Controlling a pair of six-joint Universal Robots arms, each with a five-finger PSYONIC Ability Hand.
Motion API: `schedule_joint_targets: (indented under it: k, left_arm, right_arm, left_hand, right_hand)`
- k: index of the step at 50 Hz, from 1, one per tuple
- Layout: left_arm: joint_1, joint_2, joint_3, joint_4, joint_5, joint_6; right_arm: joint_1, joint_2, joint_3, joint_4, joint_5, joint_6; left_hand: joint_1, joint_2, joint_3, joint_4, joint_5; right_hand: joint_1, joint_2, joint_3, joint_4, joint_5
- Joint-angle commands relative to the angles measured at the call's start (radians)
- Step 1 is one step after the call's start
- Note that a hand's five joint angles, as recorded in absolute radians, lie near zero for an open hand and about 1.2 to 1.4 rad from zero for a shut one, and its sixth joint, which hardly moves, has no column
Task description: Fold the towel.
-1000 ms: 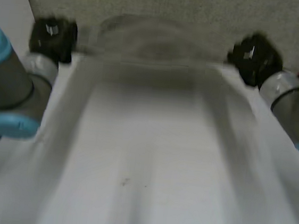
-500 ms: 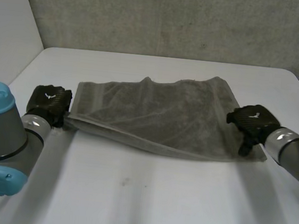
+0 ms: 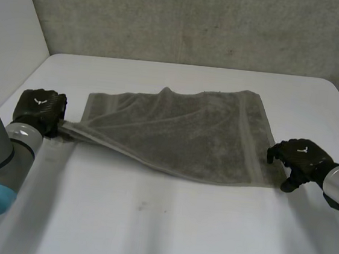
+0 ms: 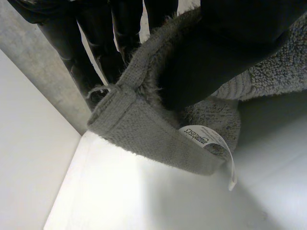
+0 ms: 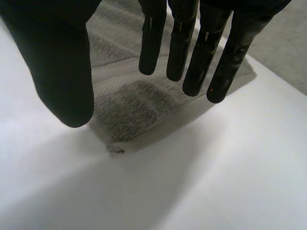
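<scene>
A grey towel (image 3: 186, 138) lies spread across the middle of the white table (image 3: 165, 229), its left side rumpled and pulled taut. My left hand (image 3: 38, 111) is shut on the towel's left corner (image 4: 144, 124), pinching it between thumb and fingers; a white label (image 4: 211, 143) hangs from that corner. My right hand (image 3: 299, 159) hovers just off the towel's right near corner (image 5: 120, 139), fingers (image 5: 192, 43) straight and spread, holding nothing.
A grey wall (image 3: 199, 21) runs behind the table's far edge. A white wall (image 3: 10, 25) stands at the left. Bare table surface lies in front of the towel.
The towel has come down flat on the table. My right hand has let go of its right corner and drawn away rightward. My left hand has pulled its corner further left.
</scene>
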Motion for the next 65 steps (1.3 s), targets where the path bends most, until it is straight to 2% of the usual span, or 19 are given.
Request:
schedule_joint_targets:
  k: [1, 14, 30, 37, 39, 53, 56, 57, 60, 61, 62, 63, 64, 65]
  left_arm:
    - [-0.008, -0.007, -0.002, 0.001, 0.000, 0.000]
    - [-0.013, -0.023, -0.006, 0.001, 0.000, 0.000]
    - [-0.013, -0.021, -0.008, 0.001, 0.000, 0.000]
    - [-0.014, -0.021, -0.009, 0.001, 0.000, 0.000]
    - [-0.014, -0.021, -0.009, 0.001, 0.000, 0.000]
    - [-0.019, -0.009, -0.018, -0.013, -0.002, 0.003]
    - [-0.019, 0.002, -0.031, -0.040, 0.000, 0.005]
    - [-0.019, 0.002, -0.031, -0.040, 0.000, 0.005]
    - [-0.021, 0.025, -0.032, -0.099, 0.000, 0.012]
    - [-0.022, 0.041, -0.035, -0.146, 0.000, 0.027]
    - [-0.022, 0.055, -0.035, -0.202, 0.000, 0.052]
    - [-0.022, 0.055, -0.035, -0.203, 0.000, 0.052]
    - [-0.025, 0.071, -0.040, -0.264, 0.000, 0.082]
    - [-0.025, 0.071, -0.040, -0.264, 0.000, 0.083]
  right_arm:
    - [0.009, 0.068, -0.038, -0.005, 0.007, -0.016]
    - [0.014, 0.113, -0.073, -0.043, 0.011, -0.012]
    - [0.041, 0.163, -0.147, -0.060, 0.044, -0.006]
    - [0.061, 0.185, -0.177, -0.060, 0.062, -0.006]
    - [0.066, 0.193, -0.197, -0.060, 0.070, 0.002]
    - [0.066, 0.111, -0.211, -0.035, 0.076, 0.091]
    - [0.058, 0.074, -0.211, 0.046, 0.077, 0.073]
    - [0.058, 0.068, -0.219, 0.123, 0.082, 0.056]
    - [0.054, 0.058, -0.228, 0.300, 0.097, -0.030]
    - [0.054, 0.058, -0.228, 0.300, 0.097, -0.030]
    - [0.049, 0.044, -0.222, 0.398, 0.117, -0.101]
    - [0.031, 0.021, -0.210, 0.496, 0.152, -0.177]
    - [0.031, 0.021, -0.210, 0.497, 0.153, -0.177]
    - [-0.001, -0.002, -0.191, 0.591, 0.204, -0.256]
  left_hand:
    - [0.191, 0.179, 0.180, 0.178, 0.181]
    - [0.191, 0.179, 0.180, 0.178, 0.181]
    - [0.191, 0.179, 0.180, 0.178, 0.181]
    - [0.191, 0.179, 0.180, 0.178, 0.181]
    - [0.191, 0.179, 0.180, 0.178, 0.181]
    - [0.191, 0.179, 0.180, 0.178, 0.181]
    - [0.191, 0.179, 0.180, 0.178, 0.181]
    - [0.191, 0.179, 0.180, 0.178, 0.181]
    - [0.191, 0.179, 0.180, 0.178, 0.181]
    - [0.191, 0.179, 0.180, 0.178, 0.181]
    - [0.191, 0.179, 0.180, 0.178, 0.181]
    - [0.191, 0.179, 0.180, 0.178, 0.181]
    - [0.191, 0.179, 0.180, 0.178, 0.181]
    - [0.191, 0.179, 0.180, 0.178, 0.181]
  right_hand:
    - [0.213, 0.124, 0.119, 0.121, 0.142]
    - [0.377, 0.289, 0.284, 0.285, 0.306]
    - [0.392, 0.303, 0.298, 0.300, 0.321]
    - [0.659, 0.571, 0.566, 0.567, 0.588]
    - [0.874, 0.786, 0.781, 0.783, 0.804]
    - [0.875, 0.787, 0.782, 0.783, 0.804]
    - [0.875, 0.787, 0.782, 0.783, 0.804]
    - [0.875, 0.787, 0.782, 0.783, 0.804]
    - [0.875, 0.787, 0.782, 0.783, 0.804]
    - [0.875, 0.787, 0.782, 0.783, 0.804]
    - [0.875, 0.787, 0.782, 0.783, 0.804]
    - [0.875, 0.787, 0.782, 0.783, 0.804]
    - [0.875, 0.787, 0.782, 0.783, 0.804]
    - [0.875, 0.787, 0.782, 0.783, 0.804]
